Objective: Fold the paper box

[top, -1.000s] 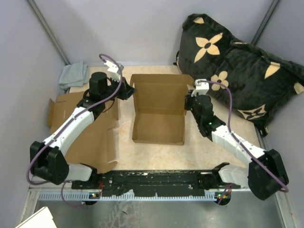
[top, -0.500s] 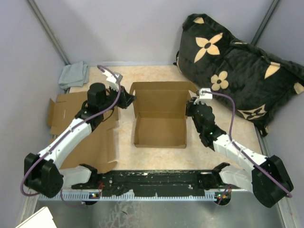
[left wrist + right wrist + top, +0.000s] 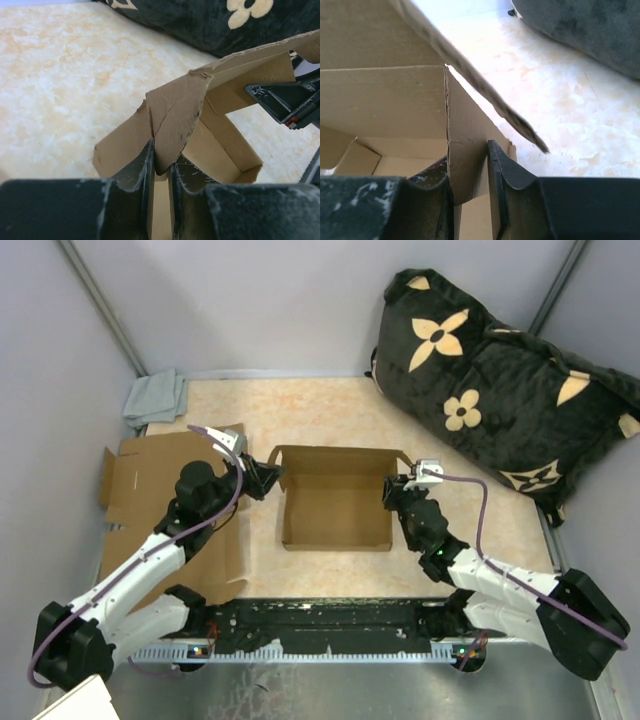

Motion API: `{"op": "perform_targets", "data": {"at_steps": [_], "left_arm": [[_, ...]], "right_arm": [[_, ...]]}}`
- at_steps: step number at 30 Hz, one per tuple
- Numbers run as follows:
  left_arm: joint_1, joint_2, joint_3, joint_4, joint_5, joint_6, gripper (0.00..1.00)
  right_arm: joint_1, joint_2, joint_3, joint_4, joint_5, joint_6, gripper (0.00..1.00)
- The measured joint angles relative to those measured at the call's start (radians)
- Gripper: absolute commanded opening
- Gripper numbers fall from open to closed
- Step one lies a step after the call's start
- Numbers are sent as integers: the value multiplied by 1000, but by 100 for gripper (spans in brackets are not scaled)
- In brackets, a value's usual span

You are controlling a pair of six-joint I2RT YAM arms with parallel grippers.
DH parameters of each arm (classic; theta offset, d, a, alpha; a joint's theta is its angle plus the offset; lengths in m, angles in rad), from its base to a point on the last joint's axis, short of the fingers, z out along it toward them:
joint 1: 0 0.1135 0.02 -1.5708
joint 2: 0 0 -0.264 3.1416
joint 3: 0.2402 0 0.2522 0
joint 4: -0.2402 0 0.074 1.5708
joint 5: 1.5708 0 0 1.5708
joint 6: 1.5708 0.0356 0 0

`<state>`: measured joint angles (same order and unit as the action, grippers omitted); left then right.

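A brown cardboard box (image 3: pixel 336 502) stands open in the middle of the table, its back lid raised upright. My left gripper (image 3: pixel 268 479) is shut on the lid's left side flap; in the left wrist view the cardboard (image 3: pixel 172 115) sits between the fingers (image 3: pixel 135 172). My right gripper (image 3: pixel 392 492) is part open around the box's right wall; in the right wrist view the wall (image 3: pixel 467 150) is between the fingers (image 3: pixel 502 170), with the lid's edge (image 3: pixel 485 90) slanting above.
Flat cardboard sheets (image 3: pixel 150 480) lie on the left under my left arm. A grey cloth (image 3: pixel 155 398) lies at the back left. A large black cushion with tan flowers (image 3: pixel 500 380) fills the back right. A black rail (image 3: pixel 330 618) runs along the near edge.
Both arms have drawn back toward the near edge, pulling the box with them. The back lid still stands upright.
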<state>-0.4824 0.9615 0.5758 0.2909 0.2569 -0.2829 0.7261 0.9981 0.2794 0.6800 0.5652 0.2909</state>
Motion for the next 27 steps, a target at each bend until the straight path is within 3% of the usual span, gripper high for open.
{"op": "perform_targets", "data": {"at_steps": [4,13,18,27], "left_arm": [[-17,-51,-52,-7,-12,-44,20],[-31,-196,-190,-84,-14,-192,20],[-33,-157,-126,-126,-13,-215,20],[-33,-21,95,-209,-39,-206,20]], "right_arm": [[37,-37,-21,-62,17,36,28],[58,-215,-78,-292,25,133,23],[58,-192,-59,-338,46,130,22],[58,-13,207,-488,80,126,26]]}}
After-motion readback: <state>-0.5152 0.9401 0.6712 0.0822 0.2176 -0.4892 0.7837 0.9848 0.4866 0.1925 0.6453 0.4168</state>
